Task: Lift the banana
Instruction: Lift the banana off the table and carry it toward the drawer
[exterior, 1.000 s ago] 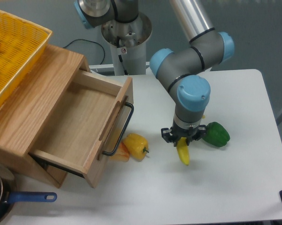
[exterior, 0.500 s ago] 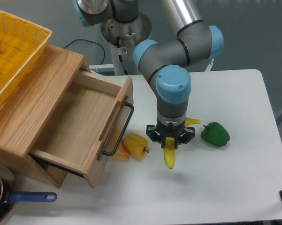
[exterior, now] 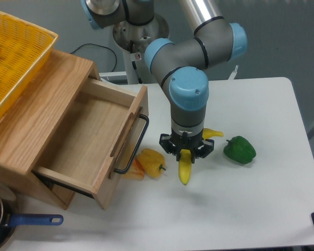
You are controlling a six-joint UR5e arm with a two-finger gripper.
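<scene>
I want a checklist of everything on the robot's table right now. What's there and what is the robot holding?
Surface: white table, bare at the front right.
Job's things: banana held in the gripper, hanging end-down above the table.
Clutter: green pepper to the right; yellow pepper by the drawer; another yellow piece behind the gripper, too hidden to name.
Grippers: gripper pointing down, fingers shut on the banana.
Cables: black cable behind the wooden box.
Surroundings: wooden box with an open, empty drawer; yellow basket on top of it; pan with a blue handle at the front left.
</scene>
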